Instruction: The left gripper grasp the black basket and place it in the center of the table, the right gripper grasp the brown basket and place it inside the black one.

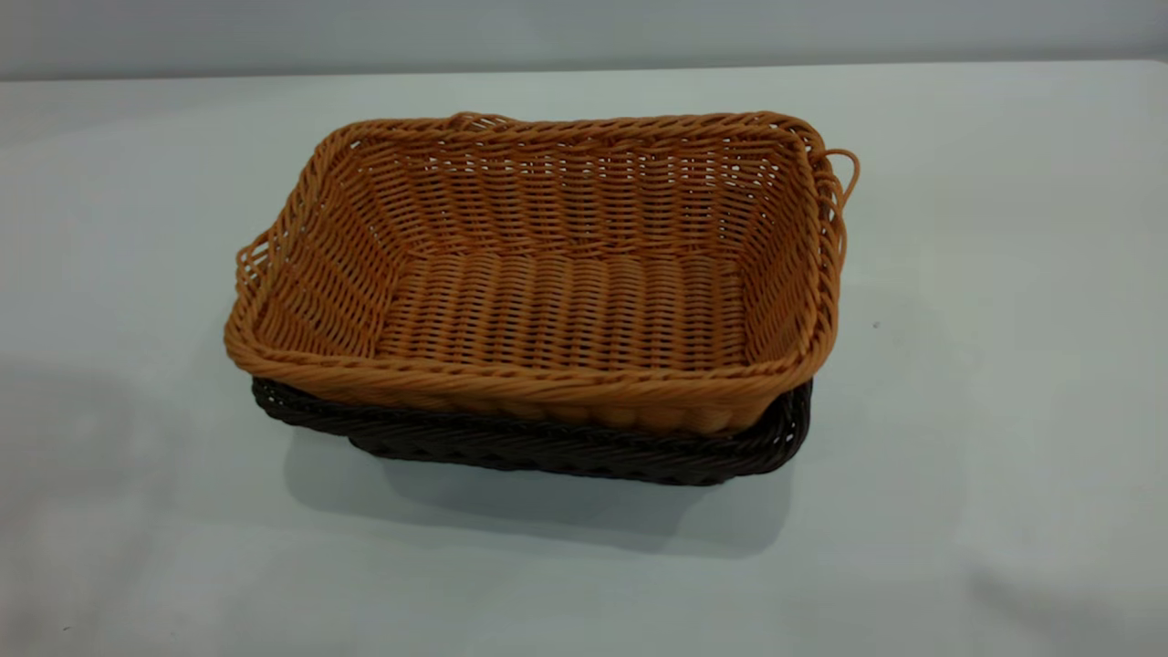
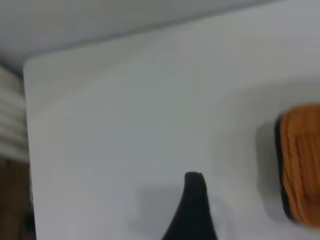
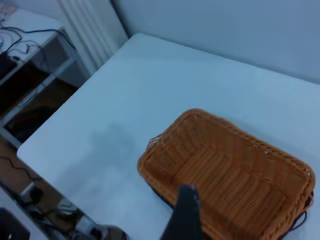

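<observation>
The brown basket (image 1: pixel 566 301) sits nested inside the black basket (image 1: pixel 566 453) near the middle of the table (image 1: pixel 958 456); only the dark rim and lower wall show beneath it. Neither arm appears in the exterior view. In the left wrist view my left gripper (image 2: pixel 245 200) hovers over bare table, off to one side of the baskets, open, with one black finger (image 2: pixel 194 200) showing and the brown basket (image 2: pixel 302 170) beyond it. My right gripper (image 3: pixel 225 202) hangs high above the brown basket (image 3: pixel 235 175), open and empty, with one finger (image 3: pixel 186 215) in view.
The right wrist view shows the table's corner and edge (image 3: pixel 30 150), with a metal shelf holding cables (image 3: pixel 30 55) beyond it and the floor below. The left wrist view shows the same table corner (image 2: pixel 30 67).
</observation>
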### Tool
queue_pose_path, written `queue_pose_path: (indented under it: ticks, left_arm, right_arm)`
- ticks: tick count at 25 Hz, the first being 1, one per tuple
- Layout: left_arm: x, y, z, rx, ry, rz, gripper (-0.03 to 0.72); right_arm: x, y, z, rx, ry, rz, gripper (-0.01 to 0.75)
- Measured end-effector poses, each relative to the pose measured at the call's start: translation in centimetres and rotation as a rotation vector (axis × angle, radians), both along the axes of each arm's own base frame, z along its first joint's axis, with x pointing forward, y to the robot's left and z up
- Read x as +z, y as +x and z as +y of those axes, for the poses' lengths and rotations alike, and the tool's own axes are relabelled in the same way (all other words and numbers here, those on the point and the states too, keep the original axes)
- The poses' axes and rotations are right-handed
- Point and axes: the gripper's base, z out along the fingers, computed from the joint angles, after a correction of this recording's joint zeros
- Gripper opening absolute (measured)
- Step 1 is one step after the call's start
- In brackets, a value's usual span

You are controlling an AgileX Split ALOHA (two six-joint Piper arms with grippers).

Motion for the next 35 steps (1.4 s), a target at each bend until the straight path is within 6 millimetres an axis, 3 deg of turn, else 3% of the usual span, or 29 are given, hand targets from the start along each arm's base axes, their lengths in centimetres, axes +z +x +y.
queue_pose_path:
  ticks: [5,8,15,19,23,28,35]
  left_arm:
    - [1.1,-2.5,0.1,0.02,-0.026,-0.011,0.58]
    - [0.8,-4.6,0.0,0.019,-0.064,-0.018,0.58]
    - [-3.8,-12.6,0.0,-0.011,-0.137,0.011,0.58]
    - [-7.2,-17.2,0.3,-0.013,-0.141,-0.014,0.58]
    - [-10.5,-20.6,0.6,-0.015,-0.144,-0.047,0.58]
    - [-13.4,-22.8,0.7,-0.018,-0.147,-0.084,0.58]
    - [-16.0,-23.9,0.8,-0.019,-0.149,-0.101,0.58]
  right_arm:
    - [-1.2,-3.7,-0.4,0.01,-0.005,-0.044,0.593]
    - [-2.9,-5.3,-0.6,0.009,-0.005,-0.039,0.593]
    - [-8.1,-8.3,-1.1,-0.008,-0.021,-0.013,0.593]
    - [-11.2,-9.1,-1.8,-0.082,-0.076,0.027,0.593]
    - [-13.7,-9.3,-3.1,-0.221,-0.154,0.073,0.593]
    - [-14.7,-9.9,-4.8,-0.375,-0.244,0.046,0.593]
    - [-16.5,-10.6,-5.1,-0.403,-0.251,0.029,0.593]
